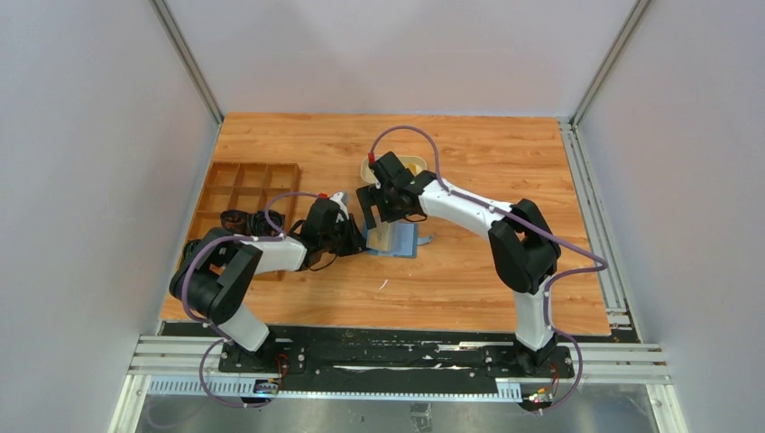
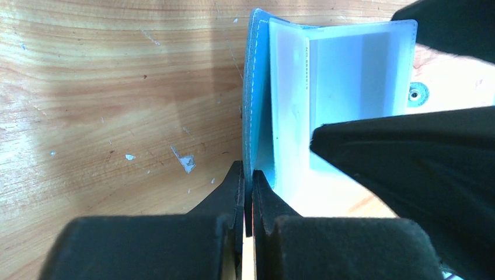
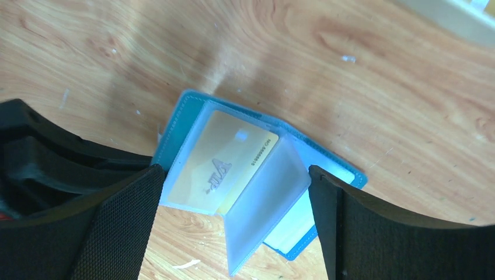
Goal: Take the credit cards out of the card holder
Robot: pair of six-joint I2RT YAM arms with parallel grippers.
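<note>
The teal-blue card holder (image 1: 397, 241) lies open on the wooden table between the two grippers. My left gripper (image 2: 249, 170) is shut on the edge of its teal cover (image 2: 254, 87) and holds that flap upright. In the top view the left gripper (image 1: 359, 242) is at the holder's left edge. My right gripper (image 3: 236, 195) is open just above the holder, one finger on each side of its clear plastic sleeves. A yellowish credit card (image 3: 225, 163) sits inside a clear sleeve. A pale card (image 3: 292, 230) shows in the lower pocket.
A brown wooden compartment box (image 1: 248, 185) stands at the left, with black cables (image 1: 244, 221) in its compartments. An oval beige tray (image 1: 413, 165) sits just behind the right gripper (image 1: 381, 215). White specks lie on the table (image 1: 505, 153).
</note>
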